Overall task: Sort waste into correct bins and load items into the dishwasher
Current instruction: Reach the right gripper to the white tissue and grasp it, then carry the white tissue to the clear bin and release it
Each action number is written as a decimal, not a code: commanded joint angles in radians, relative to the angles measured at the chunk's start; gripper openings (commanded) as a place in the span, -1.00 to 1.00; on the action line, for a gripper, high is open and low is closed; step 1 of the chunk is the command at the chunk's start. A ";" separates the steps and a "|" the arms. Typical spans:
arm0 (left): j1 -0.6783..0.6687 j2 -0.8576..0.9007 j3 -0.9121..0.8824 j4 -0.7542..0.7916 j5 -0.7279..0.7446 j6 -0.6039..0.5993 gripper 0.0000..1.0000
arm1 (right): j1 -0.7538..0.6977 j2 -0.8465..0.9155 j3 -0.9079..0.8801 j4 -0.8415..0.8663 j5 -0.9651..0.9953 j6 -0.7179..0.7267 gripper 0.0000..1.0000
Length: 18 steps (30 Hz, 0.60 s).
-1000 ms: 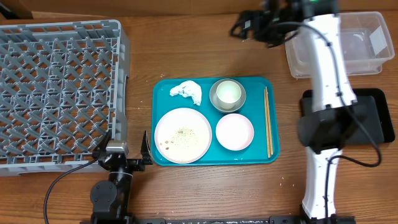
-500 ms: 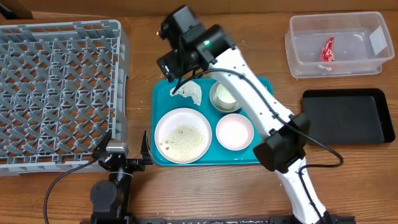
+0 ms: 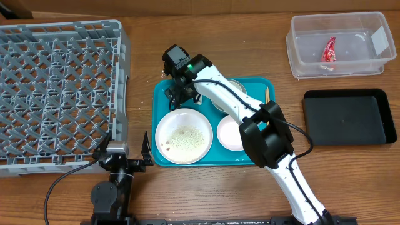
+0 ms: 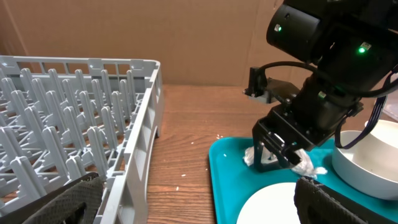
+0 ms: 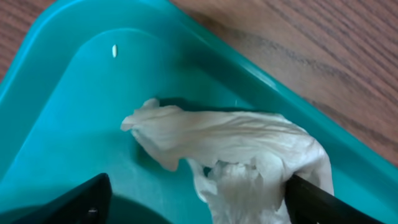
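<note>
My right gripper (image 3: pixel 181 95) is low over the back left corner of the teal tray (image 3: pixel 164 87). It is open, with a finger on each side of the crumpled white napkin (image 5: pixel 239 146). The napkin also shows in the left wrist view (image 4: pixel 310 165). The large white plate (image 3: pixel 183 135) holds rice-like crumbs (image 3: pixel 186 137). The white bowl (image 3: pixel 229 133) and the steel bowl (image 3: pixel 236 84) are partly hidden by the arm. A tip of the chopsticks (image 3: pixel 267 94) shows. The red wrapper (image 3: pixel 329 49) lies in the clear tub (image 3: pixel 300 59). My left gripper (image 3: pixel 125 156) is open and empty by the front edge.
The grey dish rack (image 3: pixel 59 94) fills the left side, and its wall is close to my left gripper (image 4: pixel 140 143). The black tray (image 3: pixel 350 117) lies at the right, in front of the clear tub. A few crumbs lie on the wood (image 4: pixel 219 136).
My right arm swung from the clear tub over to the tray's back left corner and dropped down around the napkin. The left arm has not moved.
</note>
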 commanded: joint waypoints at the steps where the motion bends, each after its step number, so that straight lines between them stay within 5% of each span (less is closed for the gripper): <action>1: 0.000 -0.010 -0.003 -0.002 -0.003 0.023 0.99 | 0.004 -0.012 -0.024 0.012 0.007 -0.002 0.32; 7: 0.000 -0.010 -0.003 -0.002 -0.003 0.022 1.00 | 0.004 -0.014 0.006 -0.018 0.039 0.037 -0.92; 18: 0.000 -0.010 -0.003 -0.002 -0.003 0.023 1.00 | -0.043 -0.153 0.306 -0.169 0.317 0.249 -0.92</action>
